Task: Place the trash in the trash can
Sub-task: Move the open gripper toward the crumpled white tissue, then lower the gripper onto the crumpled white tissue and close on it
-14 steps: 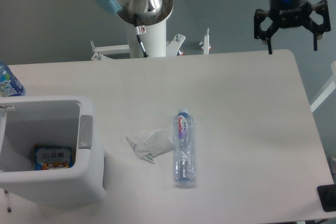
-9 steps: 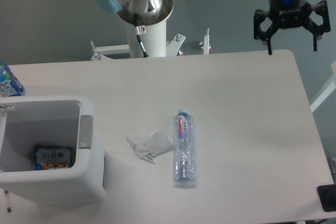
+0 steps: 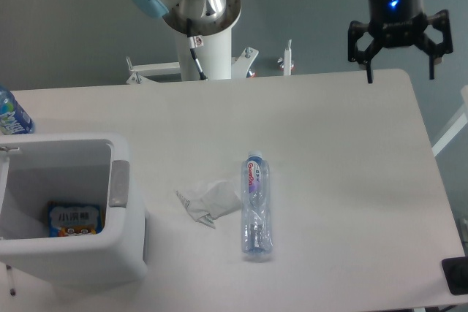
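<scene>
On the white table point(image 3: 329, 151), the bottle's point(image 3: 256, 207) purple-red label seems illegible.

The broad white table point(image 3: 329, 180) with rounded corners carries a large white rectangular plastic trash can point(image 3: 124, 253) with a grey tab on its rim at the front left, and a packet with a blue and white label lies inside it. Near the middle a crumpled white paper wad point(image 3: 208, 201) lies just left of a slim clear plastic bottle point(image 3: 256, 207) with a purple-red label, which rests on its side with its pale cap towards the far edge. At the left edge, behind the can, a bottle with a bright blue label point(image 3: 11, 115) shows only in part.
</scene>
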Robot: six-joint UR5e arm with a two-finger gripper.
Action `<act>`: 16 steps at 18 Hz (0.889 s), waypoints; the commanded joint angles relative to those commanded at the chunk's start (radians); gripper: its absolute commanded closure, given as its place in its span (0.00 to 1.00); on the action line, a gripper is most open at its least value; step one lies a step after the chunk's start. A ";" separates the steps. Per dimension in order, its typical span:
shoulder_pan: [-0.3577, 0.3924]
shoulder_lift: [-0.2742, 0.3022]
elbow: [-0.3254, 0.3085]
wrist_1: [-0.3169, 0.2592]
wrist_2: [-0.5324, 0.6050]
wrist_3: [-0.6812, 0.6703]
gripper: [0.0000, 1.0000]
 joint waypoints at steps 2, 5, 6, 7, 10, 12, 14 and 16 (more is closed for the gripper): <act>-0.038 0.009 -0.029 0.008 0.002 -0.028 0.00; -0.081 0.012 -0.075 0.012 0.000 -0.022 0.00; -0.097 0.011 -0.086 0.012 -0.002 -0.013 0.00; -0.118 0.008 -0.097 0.011 -0.002 0.013 0.00; -0.149 0.006 -0.143 0.011 0.000 0.154 0.00; -0.167 0.005 -0.182 0.012 0.000 0.251 0.00; -0.186 0.000 -0.201 0.011 0.000 0.280 0.00; -0.212 -0.020 -0.203 0.011 0.000 0.282 0.00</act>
